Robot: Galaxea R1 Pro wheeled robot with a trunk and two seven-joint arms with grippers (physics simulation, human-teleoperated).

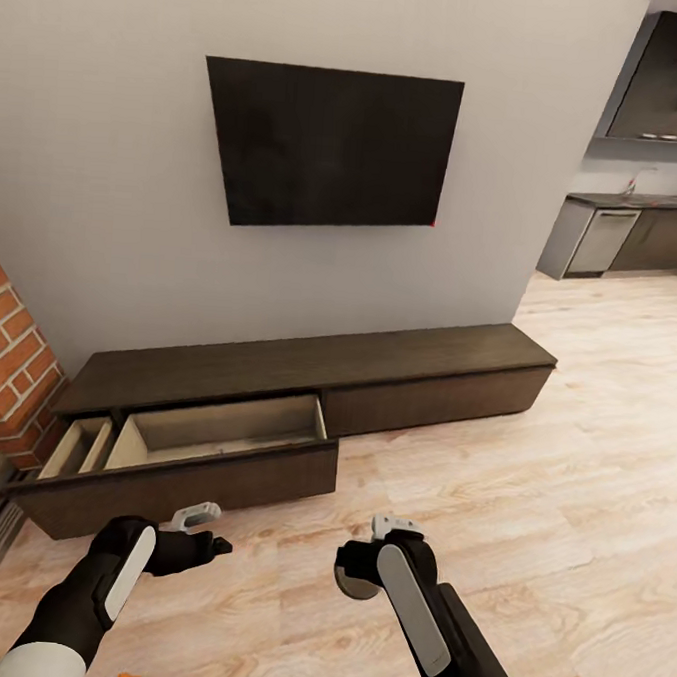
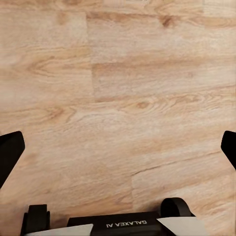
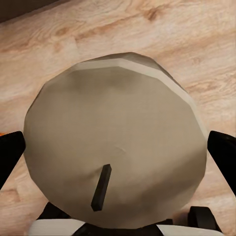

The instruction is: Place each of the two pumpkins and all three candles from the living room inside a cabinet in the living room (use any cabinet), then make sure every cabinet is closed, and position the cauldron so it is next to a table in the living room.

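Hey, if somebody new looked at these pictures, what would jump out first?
Probably the long dark brown wooden cabinet against the wall, its left drawer pulled open to show a pale beige lining, under a black wall-mounted TV. Up close, the right gripper holds a stubby cream-beige candle with a dark wick, above the light wood floor.

1. The cabinet (image 1: 305,402) runs along the wall, below the television (image 1: 335,143).
2. Its left drawer (image 1: 186,454) stands pulled out over the floor (image 1: 530,490); the brick fireplace (image 1: 7,358) lies just left of it.
3. The left gripper (image 1: 206,531) and the right gripper (image 1: 365,566) hang before the drawer, the right one holding a candle (image 3: 115,157).
4. A kitchen counter (image 1: 637,202) lies behind, at far right.
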